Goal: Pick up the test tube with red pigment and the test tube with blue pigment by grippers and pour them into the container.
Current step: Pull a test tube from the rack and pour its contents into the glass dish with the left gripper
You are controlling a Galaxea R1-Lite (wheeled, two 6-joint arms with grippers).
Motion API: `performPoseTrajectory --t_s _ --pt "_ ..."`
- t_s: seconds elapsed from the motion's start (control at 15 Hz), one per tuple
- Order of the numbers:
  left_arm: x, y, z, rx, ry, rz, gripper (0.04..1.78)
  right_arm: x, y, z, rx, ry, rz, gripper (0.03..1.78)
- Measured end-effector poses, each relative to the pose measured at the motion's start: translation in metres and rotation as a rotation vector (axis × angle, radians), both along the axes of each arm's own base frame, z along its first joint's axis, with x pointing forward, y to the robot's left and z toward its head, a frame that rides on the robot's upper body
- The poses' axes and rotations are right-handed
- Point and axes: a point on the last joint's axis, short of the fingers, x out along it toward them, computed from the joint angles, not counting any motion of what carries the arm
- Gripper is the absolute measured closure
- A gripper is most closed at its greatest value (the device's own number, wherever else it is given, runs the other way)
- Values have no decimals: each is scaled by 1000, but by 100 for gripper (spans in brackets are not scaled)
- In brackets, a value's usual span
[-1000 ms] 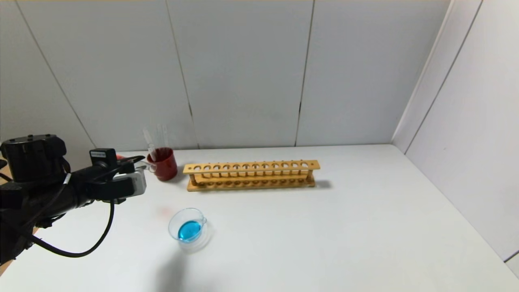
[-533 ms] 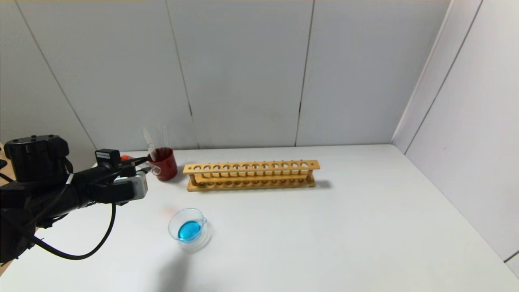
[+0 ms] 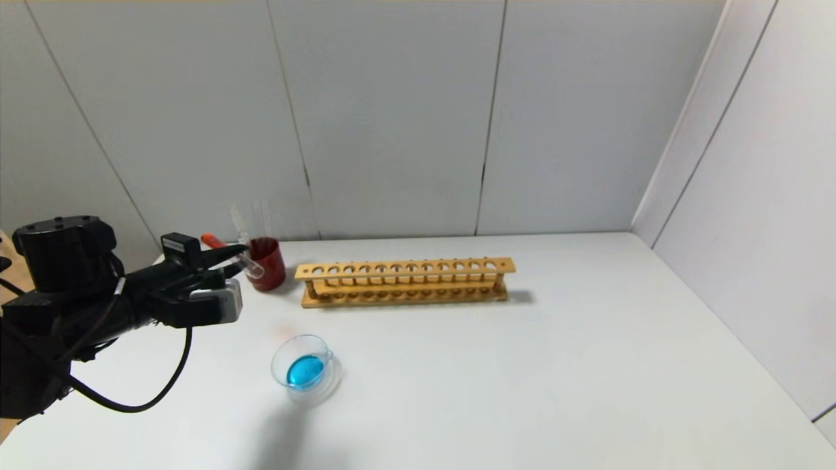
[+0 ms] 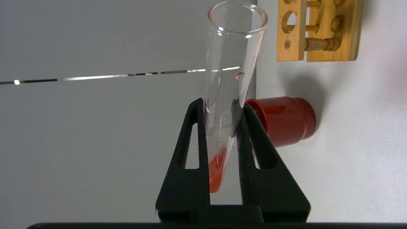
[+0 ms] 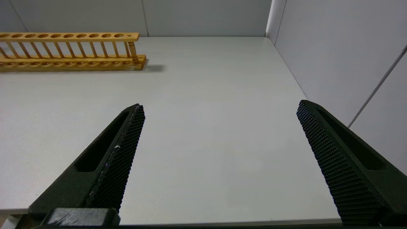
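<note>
My left gripper is shut on the test tube with red pigment and holds it in the air, left of the red cup. The tube lies tilted: its orange-red tip points up and left, its open mouth towards the cup. In the left wrist view the fingers pinch the tube, with red pigment at its tip. The container, a low glass dish holding blue liquid, sits on the table below and right of the gripper. No teal-tipped tube shows. My right gripper is open and empty over bare table.
A dark red cup with clear tubes standing in it is near the back wall; it also shows in the left wrist view. A long wooden tube rack stands empty to its right. Walls close the back and right.
My left gripper has moved slightly right and turned, raising the tube's red tip and swinging its mouth towards the red cup. The dish and rack have not moved.
</note>
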Motion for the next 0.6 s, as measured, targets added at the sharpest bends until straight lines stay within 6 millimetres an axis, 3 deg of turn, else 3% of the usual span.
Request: performPoseTrajectory --t_s 0.6 --pt "6 0 -8 66 -6 -15 152 0 0 0 0 0 -1 6"
